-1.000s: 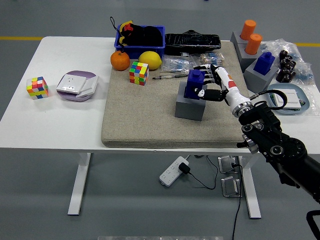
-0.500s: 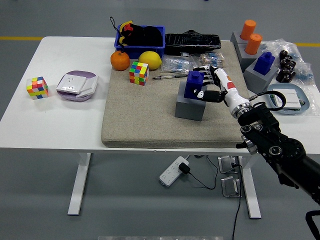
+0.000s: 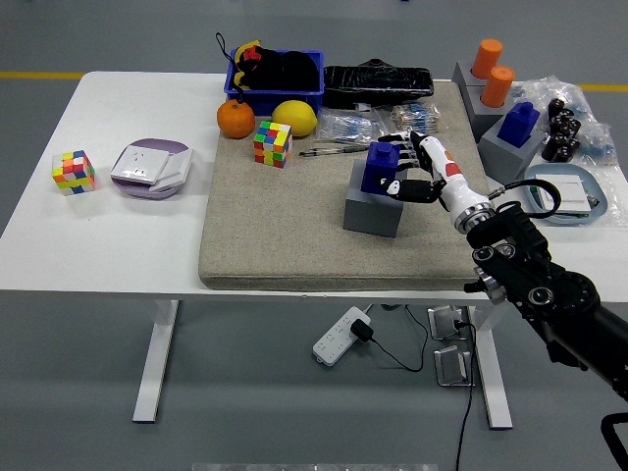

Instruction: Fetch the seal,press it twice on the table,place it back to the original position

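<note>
My right hand (image 3: 410,169) has barely moved and keeps its fingers around the blue seal (image 3: 380,165), still seated on its grey base (image 3: 372,208); lifting comes next.

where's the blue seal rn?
Head view, right of centre: blue seal sits on its grey block on the mat, right robot hand around it.

Right arm comes in from lower right, black links and forearm angled up-left. White-and-red right hand (image 3: 412,167) at full reach, fingers (image 3: 397,136) curled, thumb low on the near side. Left arm out of view.
</note>
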`<state>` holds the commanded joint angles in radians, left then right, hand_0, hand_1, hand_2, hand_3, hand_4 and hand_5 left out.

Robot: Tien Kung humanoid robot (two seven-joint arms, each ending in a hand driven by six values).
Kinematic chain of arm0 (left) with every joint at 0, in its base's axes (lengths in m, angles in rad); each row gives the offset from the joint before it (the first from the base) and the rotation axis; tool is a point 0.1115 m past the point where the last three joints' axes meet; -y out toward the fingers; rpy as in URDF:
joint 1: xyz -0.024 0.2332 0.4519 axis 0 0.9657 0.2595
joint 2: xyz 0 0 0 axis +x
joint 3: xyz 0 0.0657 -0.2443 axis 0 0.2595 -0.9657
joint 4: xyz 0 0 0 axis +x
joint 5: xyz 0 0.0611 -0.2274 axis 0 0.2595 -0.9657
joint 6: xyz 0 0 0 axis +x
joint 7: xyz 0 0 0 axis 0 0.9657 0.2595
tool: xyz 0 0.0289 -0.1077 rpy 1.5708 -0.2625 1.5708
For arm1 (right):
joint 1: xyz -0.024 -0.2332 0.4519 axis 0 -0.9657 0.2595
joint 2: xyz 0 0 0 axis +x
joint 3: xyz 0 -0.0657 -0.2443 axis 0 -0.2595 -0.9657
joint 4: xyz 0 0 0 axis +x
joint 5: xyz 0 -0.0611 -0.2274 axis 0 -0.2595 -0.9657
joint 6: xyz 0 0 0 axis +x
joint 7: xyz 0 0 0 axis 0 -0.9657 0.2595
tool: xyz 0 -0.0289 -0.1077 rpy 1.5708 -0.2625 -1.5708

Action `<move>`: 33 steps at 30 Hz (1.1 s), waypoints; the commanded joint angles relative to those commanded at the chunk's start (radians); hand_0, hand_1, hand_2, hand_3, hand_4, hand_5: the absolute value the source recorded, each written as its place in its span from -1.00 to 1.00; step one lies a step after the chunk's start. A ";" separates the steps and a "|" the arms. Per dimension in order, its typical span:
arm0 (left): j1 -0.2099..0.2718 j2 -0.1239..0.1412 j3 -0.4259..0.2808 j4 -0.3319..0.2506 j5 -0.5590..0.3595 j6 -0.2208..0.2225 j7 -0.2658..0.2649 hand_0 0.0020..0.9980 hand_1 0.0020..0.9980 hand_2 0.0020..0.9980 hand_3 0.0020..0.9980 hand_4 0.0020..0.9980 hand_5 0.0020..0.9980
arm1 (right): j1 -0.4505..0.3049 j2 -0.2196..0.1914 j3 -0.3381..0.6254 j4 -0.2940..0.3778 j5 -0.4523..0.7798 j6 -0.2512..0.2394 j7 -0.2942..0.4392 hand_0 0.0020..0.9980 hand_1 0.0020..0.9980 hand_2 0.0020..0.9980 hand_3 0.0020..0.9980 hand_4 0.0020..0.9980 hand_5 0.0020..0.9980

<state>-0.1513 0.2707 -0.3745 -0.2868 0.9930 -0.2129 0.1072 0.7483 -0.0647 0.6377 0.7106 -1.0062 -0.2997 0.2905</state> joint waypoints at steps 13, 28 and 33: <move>0.001 -0.001 0.000 0.000 0.000 -0.001 0.000 0.65 0.58 0.51 0.63 0.45 -0.24 | 0.002 0.003 -0.010 -0.001 0.007 0.009 -0.003 0.41 0.20 0.25 0.20 0.43 -1.00; -0.001 -0.001 0.002 0.000 -0.004 -0.004 0.002 0.65 0.58 0.51 0.63 0.45 -0.25 | 0.006 0.004 -0.015 -0.005 0.019 0.017 -0.001 0.62 0.63 0.62 0.62 0.81 -1.00; 0.000 -0.001 0.001 0.000 -0.003 -0.004 0.002 0.65 0.58 0.51 0.63 0.45 -0.25 | 0.006 0.005 -0.015 -0.006 0.018 0.017 -0.001 0.64 0.66 0.65 0.66 0.85 -1.00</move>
<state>-0.1513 0.2701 -0.3732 -0.2868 0.9895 -0.2173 0.1094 0.7541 -0.0599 0.6223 0.7041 -0.9886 -0.2829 0.2899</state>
